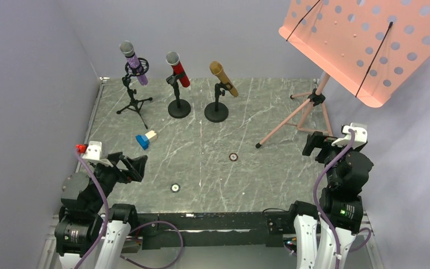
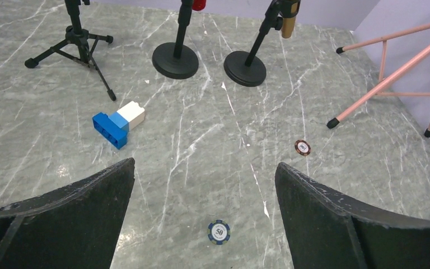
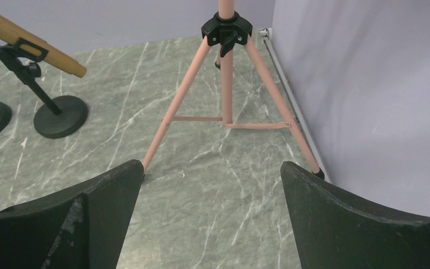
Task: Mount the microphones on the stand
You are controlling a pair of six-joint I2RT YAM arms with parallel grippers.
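the purple microphone (image 1: 133, 61) sits tilted in the clip of a small tripod stand (image 1: 133, 102) at the upper left of the top view. just to its right, the red microphone (image 1: 177, 69) and the gold microphone (image 1: 224, 79) lean the same way in the clips of two round-based stands (image 1: 179, 107). each clip grips the handle and leaves the head raised, probably so the weight falls over the base. judged from this, all three look attached and the task seems done or nearly so.

the left gripper (image 2: 204, 171) hangs high at the lower left of the top view, jaws spread wide and holding nothing. the right gripper (image 3: 210, 168), at the right edge, is equally wide and empty, facing the legs of the pink music stand (image 1: 369, 45). both are well apart from the microphones, likely parked there so they cannot knock the stands.

a blue and white block (image 1: 145, 138) and two poker chips (image 1: 233, 157) lie on the table (image 1: 269, 168), untouched.
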